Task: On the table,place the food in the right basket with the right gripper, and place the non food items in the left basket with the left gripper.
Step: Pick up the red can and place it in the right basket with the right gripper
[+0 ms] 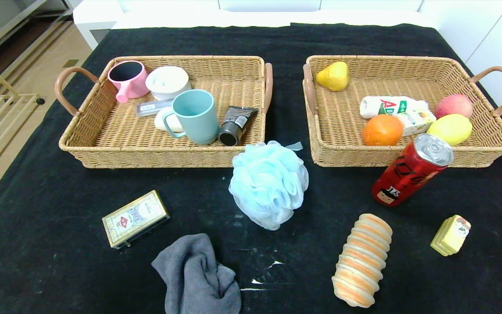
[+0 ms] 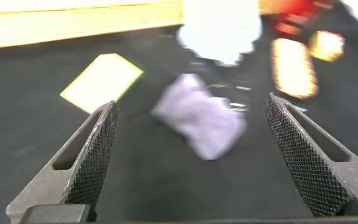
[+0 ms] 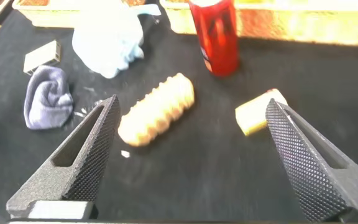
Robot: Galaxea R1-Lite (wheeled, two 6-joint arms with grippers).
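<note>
Bread [image 1: 362, 261], a long ridged loaf, lies on the black tabletop [image 1: 37, 261] near the front, to the right. Its long side runs from the front up toward the right basket [image 1: 486, 150], leaning a bit to the right. A red can [image 1: 411, 176] stands tilted just in front of that basket, with its silver top pointing up and to the right. A small yellow block [image 1: 450, 235] sits to the right of the bread, apart from it.

A fluffy blue bath ball [image 1: 269, 184] rests in the middle, between the two baskets and a little in front of them. A grey cloth [image 1: 198, 274] lies crumpled at the front. A flat card box [image 1: 135, 218] lies to its left, with its long side slanting up to the right.

The left basket [image 1: 72, 146] holds cups and a dark tube. The right basket holds fruit and a small bottle.

The left gripper [image 2: 191, 155] hangs over the grey cloth with its jaws spread wide, holding nothing. The right gripper [image 3: 194, 155] hangs over the bread and yellow block, jaws also wide apart and empty.
</note>
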